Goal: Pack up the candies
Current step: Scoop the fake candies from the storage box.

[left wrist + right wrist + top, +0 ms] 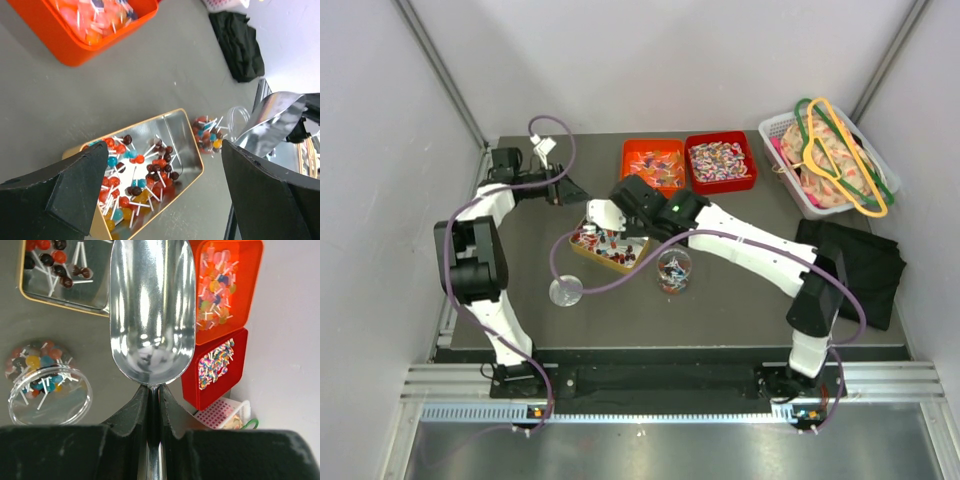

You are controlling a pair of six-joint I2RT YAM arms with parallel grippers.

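1. Right gripper is clamped on the scoop handle; scoop is empty.
2. Left gripper is spread wide, holding nothing.
3. Candies lie in tray, cup, orange bin and red bin.

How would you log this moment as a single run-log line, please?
left gripper: open, empty | right gripper: shut on scoop | scoop: empty, near tray | lollipops: in tray and cup | lid: off cup

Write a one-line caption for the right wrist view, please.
Right gripper holds an empty metal scoop between the lollipop tray and the orange bin.
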